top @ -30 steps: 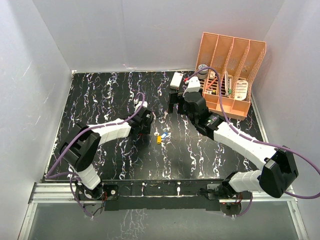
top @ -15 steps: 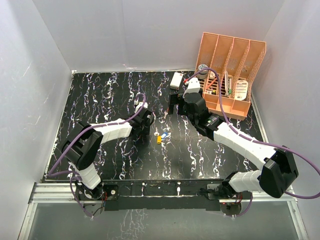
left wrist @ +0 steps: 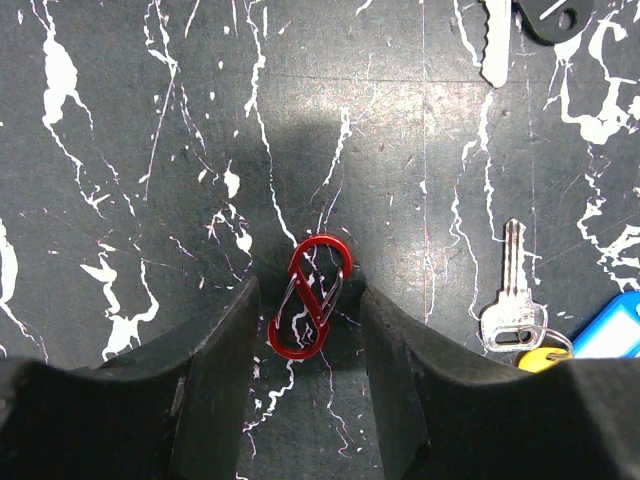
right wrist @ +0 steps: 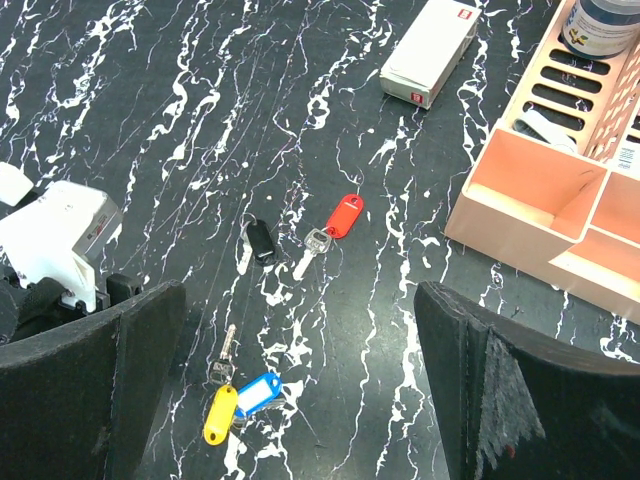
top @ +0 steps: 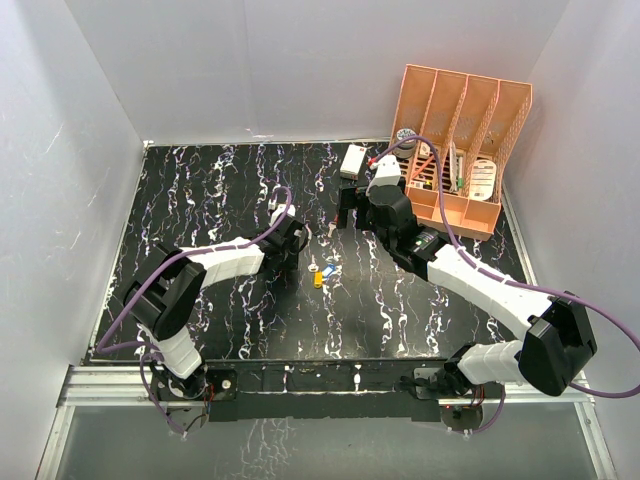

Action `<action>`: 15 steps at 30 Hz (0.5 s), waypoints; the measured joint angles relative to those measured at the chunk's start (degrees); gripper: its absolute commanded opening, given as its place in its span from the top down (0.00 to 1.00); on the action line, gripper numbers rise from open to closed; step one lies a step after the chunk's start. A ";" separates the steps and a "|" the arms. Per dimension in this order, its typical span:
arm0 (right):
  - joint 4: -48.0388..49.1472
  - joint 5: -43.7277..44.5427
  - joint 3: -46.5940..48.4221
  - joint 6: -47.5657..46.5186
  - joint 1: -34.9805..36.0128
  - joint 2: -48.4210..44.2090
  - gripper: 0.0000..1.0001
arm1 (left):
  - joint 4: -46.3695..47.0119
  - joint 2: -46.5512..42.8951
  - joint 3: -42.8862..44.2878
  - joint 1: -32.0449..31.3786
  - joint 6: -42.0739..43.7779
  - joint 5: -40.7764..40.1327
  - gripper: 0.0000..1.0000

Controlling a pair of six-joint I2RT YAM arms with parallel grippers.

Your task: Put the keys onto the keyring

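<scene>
keyring (left wrist: 309,297): red | table (left wrist: 150,120): black, white veins | organizer (right wrist: 520,190): peach

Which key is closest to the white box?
The key with the red tag, the only red one. The black-tagged key lies a bit farther from the white box, and the yellow tag and blue tag farthest.

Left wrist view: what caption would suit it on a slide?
The open left hand straddles the red keyring lying on the black marbled table, a key beside it.
</scene>
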 measured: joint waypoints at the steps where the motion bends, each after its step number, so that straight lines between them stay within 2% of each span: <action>1: 0.00 0.00 0.00 0.00 -0.04 -0.02 0.02 | 0.00 0.00 0.00 0.00 0.00 0.00 0.58; 15: 0.00 0.00 0.00 0.00 -0.22 -0.09 0.02 | -0.02 0.00 0.00 0.00 0.00 -0.15 0.62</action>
